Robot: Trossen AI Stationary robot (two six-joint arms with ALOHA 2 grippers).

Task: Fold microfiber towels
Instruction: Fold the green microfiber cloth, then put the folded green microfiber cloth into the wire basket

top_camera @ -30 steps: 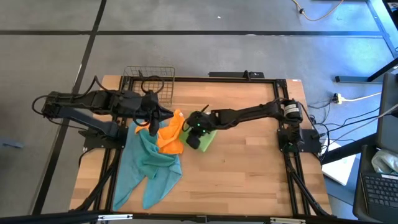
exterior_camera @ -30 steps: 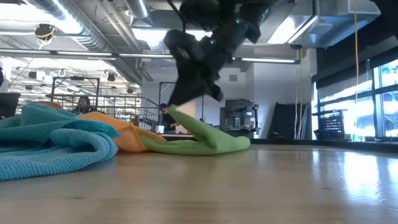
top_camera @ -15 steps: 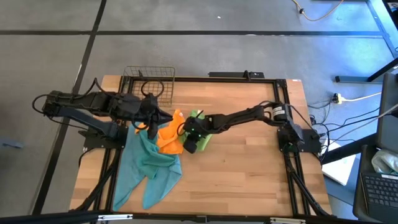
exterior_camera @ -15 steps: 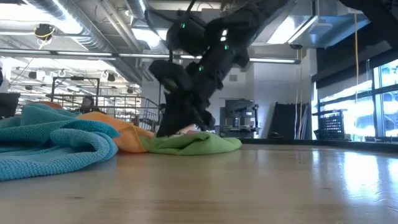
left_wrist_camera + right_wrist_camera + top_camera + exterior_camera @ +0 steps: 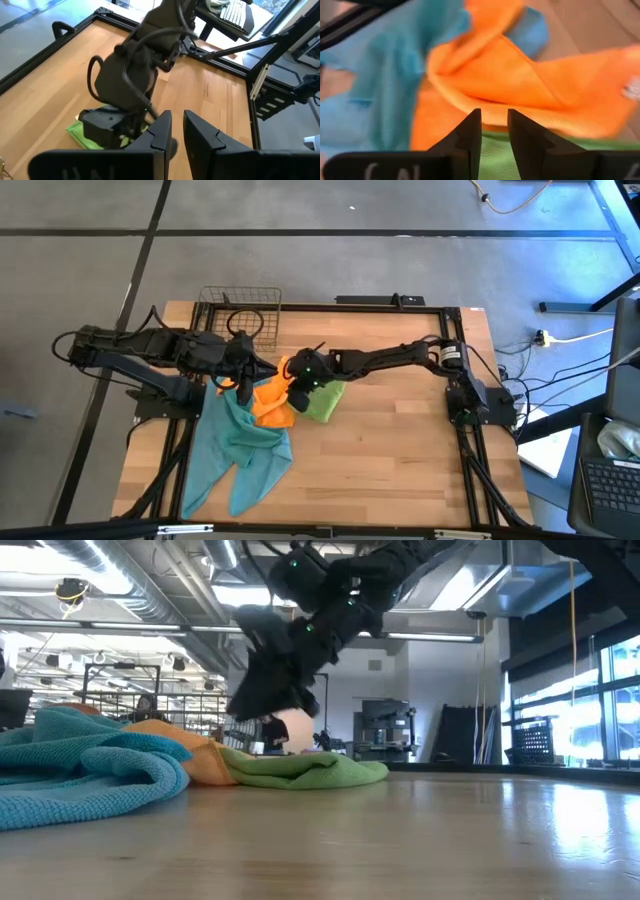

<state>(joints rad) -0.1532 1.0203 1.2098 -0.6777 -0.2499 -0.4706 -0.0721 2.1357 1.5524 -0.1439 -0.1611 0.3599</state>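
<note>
light: bright overhead | low view: window glare | right wrist: blurred

Three towels (image 5: 262, 420) lie overlapping mid-table (image 5: 400, 450), seemingly before the basket (image 5: 240, 305).

Right gripper (image 5: 296, 383) now off green towel (image 5: 325, 400)

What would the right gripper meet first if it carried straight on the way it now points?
Most likely the orange towel: the right gripper sits over the green towel, fingers slightly apart and empty, aimed at the orange folds; depth is uncertain.
</note>
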